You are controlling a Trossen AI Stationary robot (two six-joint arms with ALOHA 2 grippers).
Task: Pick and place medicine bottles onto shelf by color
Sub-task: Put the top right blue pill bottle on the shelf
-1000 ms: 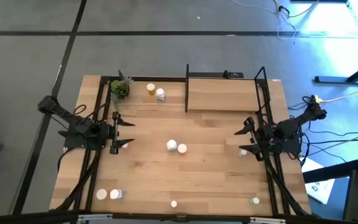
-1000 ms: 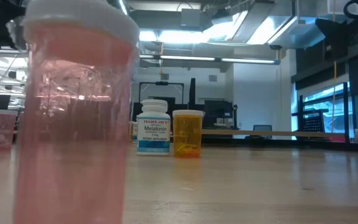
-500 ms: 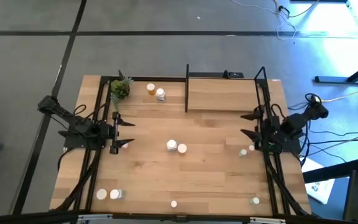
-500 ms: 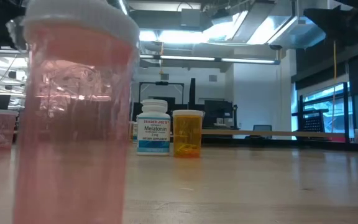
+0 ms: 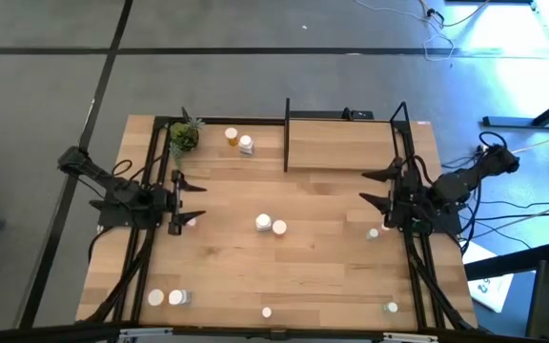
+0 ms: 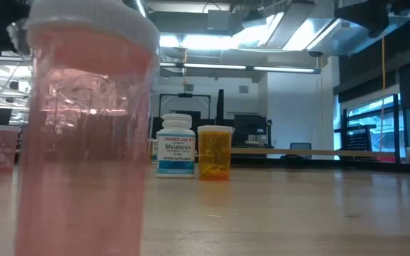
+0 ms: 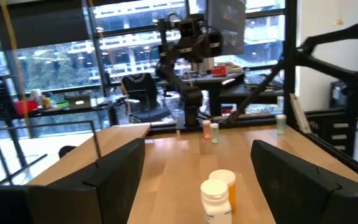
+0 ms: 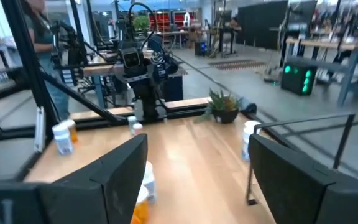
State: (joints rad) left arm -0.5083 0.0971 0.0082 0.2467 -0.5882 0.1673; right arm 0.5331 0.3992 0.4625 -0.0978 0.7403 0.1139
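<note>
We saw the table (image 5: 284, 267) with the shelf (image 5: 341, 143) at its far edge, right of centre, board bare, nothing sorted onto it yet. The left gripper (image 5: 191, 202) waited over the table's left side, fingers spread with nothing between them. The right gripper (image 5: 377, 186) sat at the right edge, just in front of the shelf's near right corner, jaws wide and empty.

Medicine bottles lay scattered: a centre pair (image 5: 271, 225) touching or nearly so, a white-capped bottle (image 5: 373, 232) near the right gripper, an orange bottle (image 5: 231, 136) and a white bottle (image 5: 246, 145) side by side at the far edge near the potted plant (image 5: 184, 137), two at the near left (image 5: 166, 298), one near middle (image 5: 267, 312), one near right (image 5: 391, 307). In the low view a pink bottle (image 6: 84, 135) stood right at the lens.

We judged the step as the right arm's first pick, probably the bottle nearest it. To do it well, we would come down over the cap, jaws either side of the body, close low enough not to tip it, lift straight, then keep like colours together on the board.

All bottles we could check stood upright, long axis vertical, caps up; the near-left one beside the round cap looked possibly on its side, we could not tell.
</note>
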